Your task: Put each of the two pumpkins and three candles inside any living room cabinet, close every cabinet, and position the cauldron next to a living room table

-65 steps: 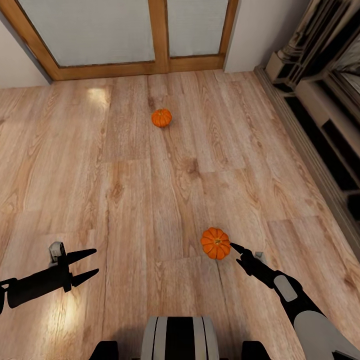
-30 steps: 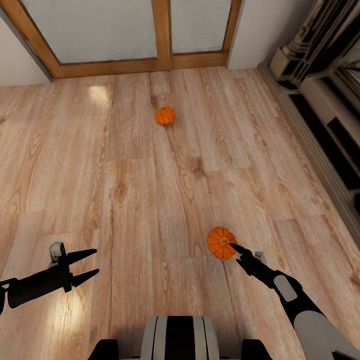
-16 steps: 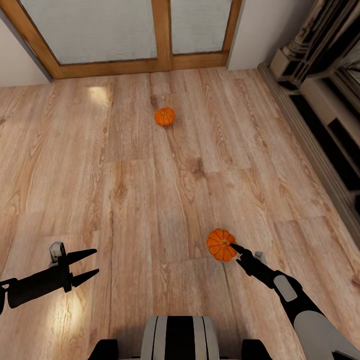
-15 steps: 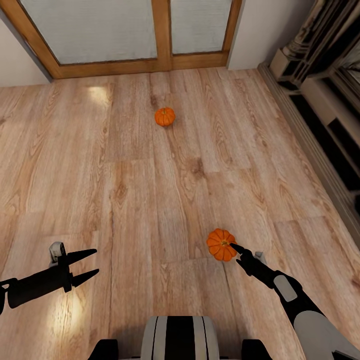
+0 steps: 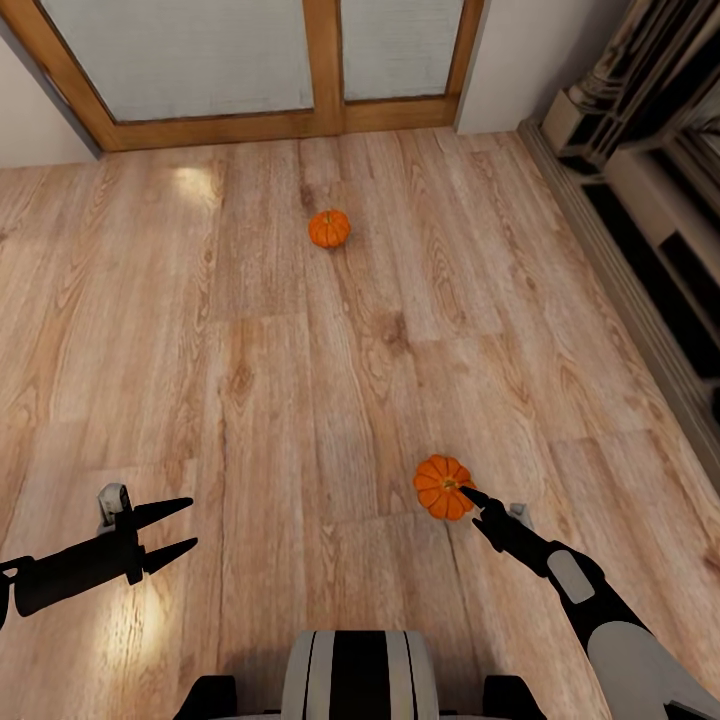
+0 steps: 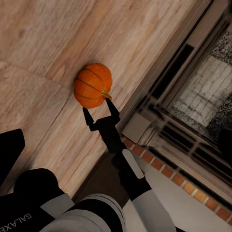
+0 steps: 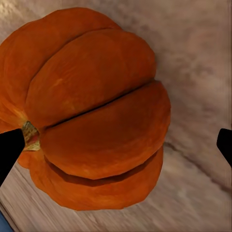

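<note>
Two orange ribbed pumpkins lie on the wood floor. The near pumpkin (image 5: 441,486) sits right at the tips of my right gripper (image 5: 470,497), which is open. In the left wrist view its two black fingers (image 6: 88,116) straddle the near pumpkin's (image 6: 93,85) edge. In the right wrist view the near pumpkin (image 7: 96,111) looms large between the spread fingertips (image 7: 9,150) of my right gripper (image 7: 116,147), stem toward one tip. The far pumpkin (image 5: 329,228) rests well ahead near the doors. My left gripper (image 5: 192,522) hangs open and empty over the floor at the left.
Wood-framed glass doors (image 5: 322,70) close off the far side. A dark fireplace surround with ledges (image 5: 650,210) runs along the right wall, with a brick hearth (image 6: 193,183) at its foot. Open floor lies between the two pumpkins. My base (image 5: 360,675) shows at the bottom.
The whole view has shifted slightly, so the camera moved. The near pumpkin now sits closer in against my right fingertips than 2.2 s ago. Both arms keep their pose.
</note>
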Controlling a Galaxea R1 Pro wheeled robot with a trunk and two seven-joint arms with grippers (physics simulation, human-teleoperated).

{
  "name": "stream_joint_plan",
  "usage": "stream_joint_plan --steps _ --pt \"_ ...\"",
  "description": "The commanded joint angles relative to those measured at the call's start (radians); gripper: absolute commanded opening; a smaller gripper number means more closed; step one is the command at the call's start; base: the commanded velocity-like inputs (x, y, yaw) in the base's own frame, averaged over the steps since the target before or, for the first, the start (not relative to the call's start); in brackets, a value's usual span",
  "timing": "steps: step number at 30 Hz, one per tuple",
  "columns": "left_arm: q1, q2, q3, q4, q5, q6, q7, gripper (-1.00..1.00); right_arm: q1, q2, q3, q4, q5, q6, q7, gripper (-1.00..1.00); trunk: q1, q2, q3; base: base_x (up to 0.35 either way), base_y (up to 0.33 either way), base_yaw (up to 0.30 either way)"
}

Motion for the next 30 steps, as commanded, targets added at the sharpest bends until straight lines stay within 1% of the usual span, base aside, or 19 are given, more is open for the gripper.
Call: stream_joint_plan --steps 1,4,25,30 --pt "-0.001 0.000 0.000 0.001 -0.010 0.003 -0.010 1.00 0.000 0.000 -0.004 0.000 -0.004 0.008 0.001 1.00 0.000 0.000 0.000 0.000 0.000 0.000" --pt "-0.001 0.000 0.000 0.001 -0.010 0.003 -0.010 1.00 0.000 0.000 -0.004 0.000 -0.004 0.008 0.001 1.00 0.001 -0.001 -0.012 0.000 0.000 0.000" --pt "-0.001 0.000 -0.001 0.001 -0.010 0.003 -0.010 1.00 0.000 0.000 -0.003 0.000 -0.004 0.009 0.001 1.00 0.001 -0.001 -0.012 0.020 0.015 0.000" --pt "-0.001 0.000 -0.001 0.001 -0.010 0.003 -0.010 1.00 0.000 0.000 -0.003 0.000 -0.004 0.009 0.002 1.00 0.001 -0.001 -0.012 0.067 0.085 0.000"
